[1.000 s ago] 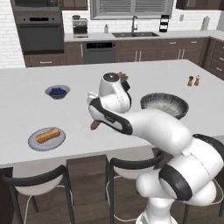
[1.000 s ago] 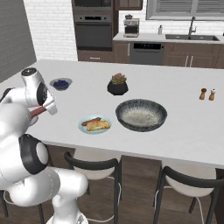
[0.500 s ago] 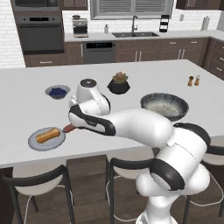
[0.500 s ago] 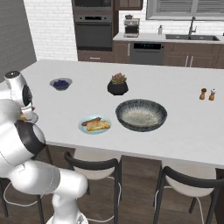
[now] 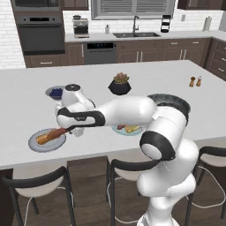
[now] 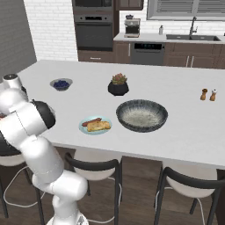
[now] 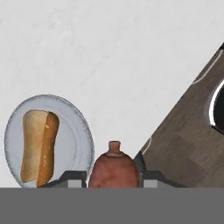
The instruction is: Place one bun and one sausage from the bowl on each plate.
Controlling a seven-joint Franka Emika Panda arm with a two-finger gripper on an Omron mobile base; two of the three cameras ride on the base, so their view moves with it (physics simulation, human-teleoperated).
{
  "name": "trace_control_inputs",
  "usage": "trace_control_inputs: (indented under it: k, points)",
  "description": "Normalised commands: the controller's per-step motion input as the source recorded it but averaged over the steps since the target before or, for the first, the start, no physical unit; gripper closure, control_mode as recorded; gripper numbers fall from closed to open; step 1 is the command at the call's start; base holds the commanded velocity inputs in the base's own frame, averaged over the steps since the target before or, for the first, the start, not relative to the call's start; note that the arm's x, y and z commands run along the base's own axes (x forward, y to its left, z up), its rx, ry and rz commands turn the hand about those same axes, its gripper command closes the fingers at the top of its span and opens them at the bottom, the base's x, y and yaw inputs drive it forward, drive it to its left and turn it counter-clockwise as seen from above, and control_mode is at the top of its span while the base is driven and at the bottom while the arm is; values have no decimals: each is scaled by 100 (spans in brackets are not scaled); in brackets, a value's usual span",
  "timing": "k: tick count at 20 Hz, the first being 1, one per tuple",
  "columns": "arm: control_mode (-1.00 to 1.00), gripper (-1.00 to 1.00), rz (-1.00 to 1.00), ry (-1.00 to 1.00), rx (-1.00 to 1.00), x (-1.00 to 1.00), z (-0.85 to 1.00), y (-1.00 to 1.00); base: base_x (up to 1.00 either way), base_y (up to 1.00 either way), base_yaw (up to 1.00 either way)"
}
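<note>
— Where's the arm reaching?
— It's stretching far out to its left, low over the counter, gripper (image 5: 66, 130) pointing down.
— And the jaws?
— They're clamping a sausage (image 7: 113, 168).

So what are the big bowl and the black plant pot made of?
The bowl looks like glazed ceramic: dark grey outside, lighter speckled grey inside with a soft sheen. The pot seems to be matte black ceramic or stone, with flat angled facets and little shine. It is all rendered, so these are only guesses from looks.

Both base views overlook the counter (image 5: 26, 97); hand view looks down.
</note>
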Motion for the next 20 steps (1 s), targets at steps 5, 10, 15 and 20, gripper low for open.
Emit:
trace_control_inputs:
  k: [5, 10, 15, 20]
  points:
    - [-100, 100, 0, 11, 0, 43, -33, 65, 0, 0, 0]
    - [-100, 100, 0, 9, -1, 61, -29, 41, 0, 0, 0]
    - [-100, -100, 0, 1, -5, 59, -22, 6, 0, 0, 0]
    - [-100, -100, 0, 2, -1, -2, -4, 5, 0, 0, 0]
